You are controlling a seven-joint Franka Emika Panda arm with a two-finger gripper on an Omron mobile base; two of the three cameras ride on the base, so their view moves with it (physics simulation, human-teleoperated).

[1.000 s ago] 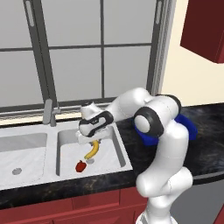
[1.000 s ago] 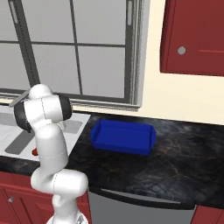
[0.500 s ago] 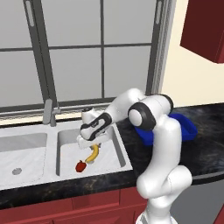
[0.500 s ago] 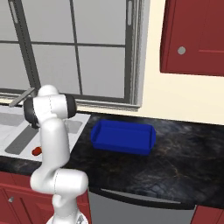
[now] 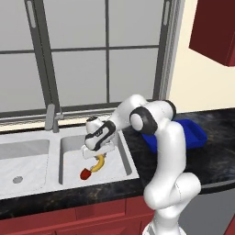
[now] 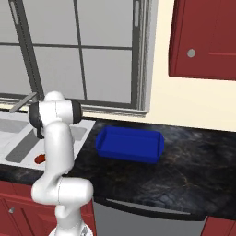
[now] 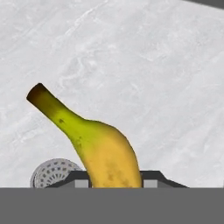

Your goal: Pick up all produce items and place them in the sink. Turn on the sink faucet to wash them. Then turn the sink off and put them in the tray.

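Banana [image 7: 105, 153] sits clamped between your end effector's [image 5: 95, 155] narrowed jaws, lying in the right basin of the sink [image 5: 69, 147] so it can be picked up. The red fruit [image 5: 85, 174] lies on the basin floor beside it; the blue tray [image 6: 130, 144] waits on the surface [image 6: 184, 179].

in the hand view we lose the lower end of the banana [image 7: 105, 153] behind the grey band, and the drain [image 7: 52, 172] is half cut off. from the right base view, the arm covers most of the sink [image 6: 18, 138], and the red fruit [image 6: 40, 158] is partly hidden. the faucet [image 5: 52, 118] spout can be made out.
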